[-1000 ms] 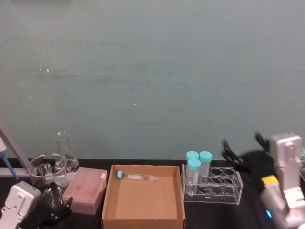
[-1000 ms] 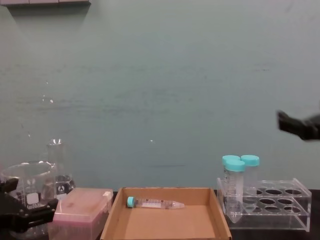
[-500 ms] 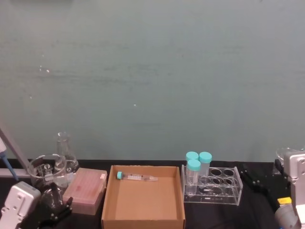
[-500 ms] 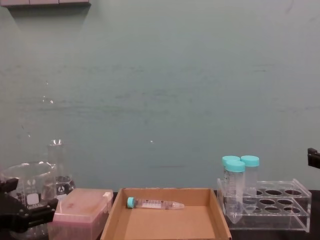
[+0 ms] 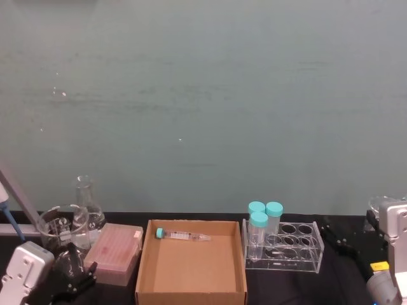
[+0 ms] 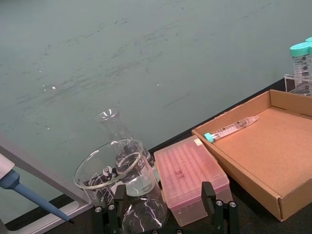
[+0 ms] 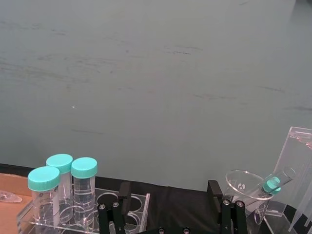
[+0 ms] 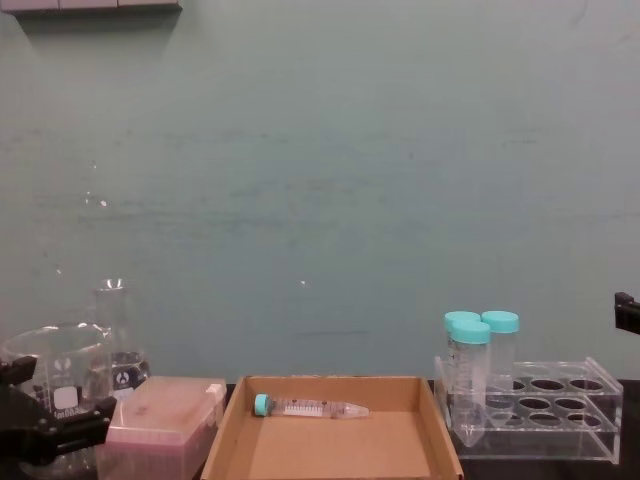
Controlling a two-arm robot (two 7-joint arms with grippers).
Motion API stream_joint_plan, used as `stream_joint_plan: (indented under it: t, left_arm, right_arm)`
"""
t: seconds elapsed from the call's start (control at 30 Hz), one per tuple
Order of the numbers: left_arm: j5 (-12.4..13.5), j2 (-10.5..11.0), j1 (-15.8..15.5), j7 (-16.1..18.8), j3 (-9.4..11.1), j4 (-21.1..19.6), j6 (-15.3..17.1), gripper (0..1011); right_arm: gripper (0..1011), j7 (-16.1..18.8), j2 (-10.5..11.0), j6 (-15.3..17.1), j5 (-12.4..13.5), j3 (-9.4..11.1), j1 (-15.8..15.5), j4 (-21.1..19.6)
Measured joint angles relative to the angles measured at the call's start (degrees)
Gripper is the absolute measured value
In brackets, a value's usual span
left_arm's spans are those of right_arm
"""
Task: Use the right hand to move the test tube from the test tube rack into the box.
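Head view: the test tube [image 5: 182, 236] lies flat in the box [image 5: 191, 293]. Three big tubes [image 5: 259, 223] stand in the test tube rack [image 5: 299, 255]. The right hand [image 5: 353, 243] sits beside it, fingers apart, holding nothing.

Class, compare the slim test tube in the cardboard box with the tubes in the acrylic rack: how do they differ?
The test tube lies flat in the box; the rack tubes stand upright in the test tube rack. The test tube is slimmer, with a smaller cap. All have teal caps and clear bodies.
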Motion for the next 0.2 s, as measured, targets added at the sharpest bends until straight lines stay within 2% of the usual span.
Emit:
stream_joint_plan:
  t: [0.2]
  left_arm:
    - [0.0, 0.0, 0.0, 0.0, 0.0, 0.0, 0.0, 1000]
  right_arm:
    - [1000, 0.0, 0.0, -0.1, 0.0, 0.0, 0.0, 0.0]
